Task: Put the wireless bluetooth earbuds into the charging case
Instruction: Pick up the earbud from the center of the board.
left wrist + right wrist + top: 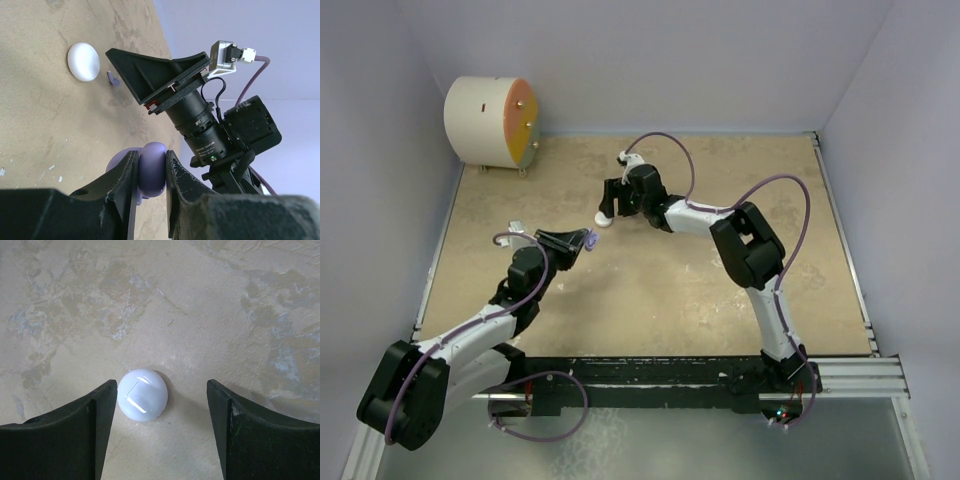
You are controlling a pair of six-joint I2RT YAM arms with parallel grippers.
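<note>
My left gripper (152,162) is shut on a lilac round charging case (152,170) and holds it well above the table; it also shows in the top view (590,240). My right gripper (162,405) is open and hangs over a white round case (142,394) that lies on the table between its fingers, close to the left one. In the left wrist view the white case (83,61) lies beside one tiny lilac earbud (113,78). The other earbuds are out of view.
A white drum with an orange face (492,122) stands at the back left corner. Grey walls close in the beige table (720,300) on three sides. The right wrist's camera and cable (210,120) hang close to my left gripper.
</note>
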